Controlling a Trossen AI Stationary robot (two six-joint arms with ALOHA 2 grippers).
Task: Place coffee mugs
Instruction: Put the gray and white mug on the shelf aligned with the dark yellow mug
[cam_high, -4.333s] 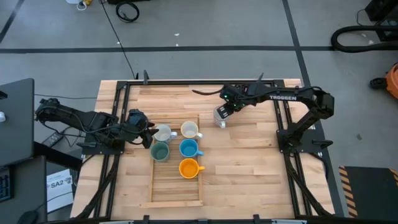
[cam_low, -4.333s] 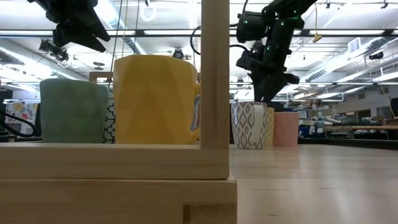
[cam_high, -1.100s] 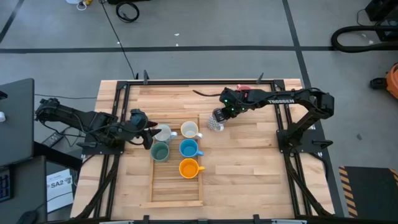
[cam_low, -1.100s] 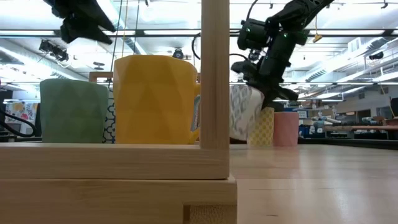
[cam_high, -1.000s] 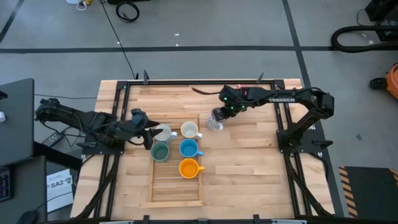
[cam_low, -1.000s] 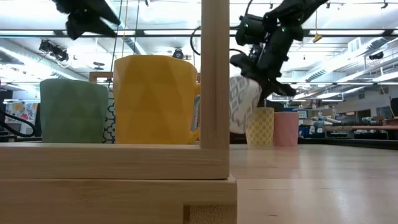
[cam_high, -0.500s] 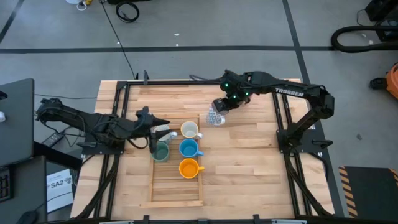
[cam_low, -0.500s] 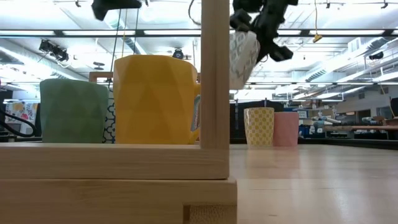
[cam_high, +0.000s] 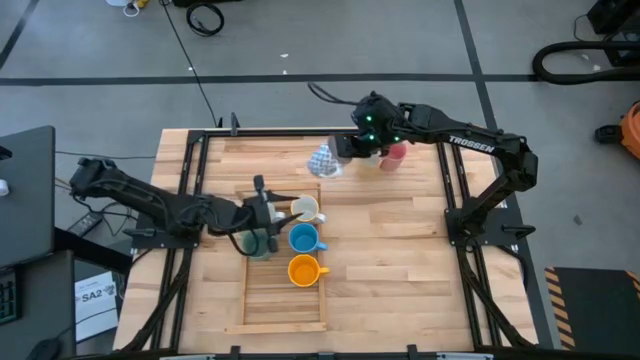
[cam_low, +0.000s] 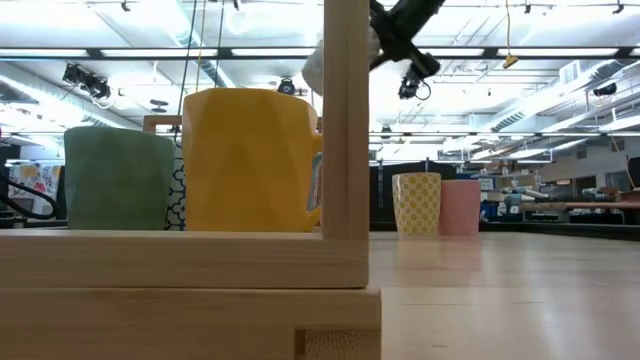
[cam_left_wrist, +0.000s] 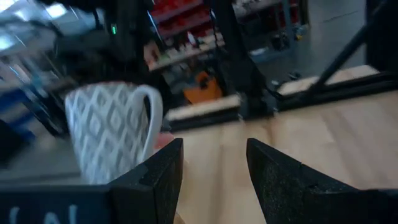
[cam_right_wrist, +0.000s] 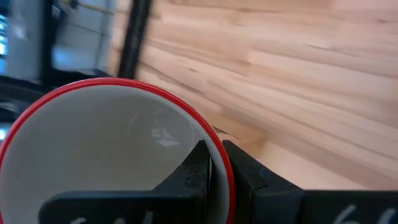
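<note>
High view: the right pincer (cam_high: 340, 150) hangs over the far part of the desk (cam_high: 400, 250), pinching the rim of a white mug with a grey diamond pattern (cam_high: 323, 160), which is lifted clear of the wood and tilted. The right wrist view shows that same mug's red-edged rim (cam_right_wrist: 124, 93) clamped between the two dark fingers (cam_right_wrist: 199, 165), one inside the cup and one outside, with bare planks beyond. Just beside the right arm, near the far edge, stands a pink mug (cam_high: 394, 155).

The left pincer (cam_high: 262, 205) reaches in high from the left, its fingers spread, at the near end of a slatted wooden tray (cam_high: 285, 300). It is well above a cream mug (cam_high: 305, 209) and a green mug (cam_high: 257, 243), holding nothing. In the tray, next to the green one, sits a blue mug (cam_high: 303, 238), and nearer the front an orange mug (cam_high: 303, 269), both upright with handles pointing right.

The left wrist view looks past its parted fingers (cam_left_wrist: 158, 177) at the patterned mug (cam_left_wrist: 109, 134) hanging in the air.

The low view shows the green mug (cam_low: 118, 180) and the yellow-orange one (cam_low: 250, 160) standing on the tray frame (cam_low: 345, 150), and farther back on the desk a yellow patterned mug (cam_low: 417, 204) touching or just beside the pink one (cam_low: 460, 207).
</note>
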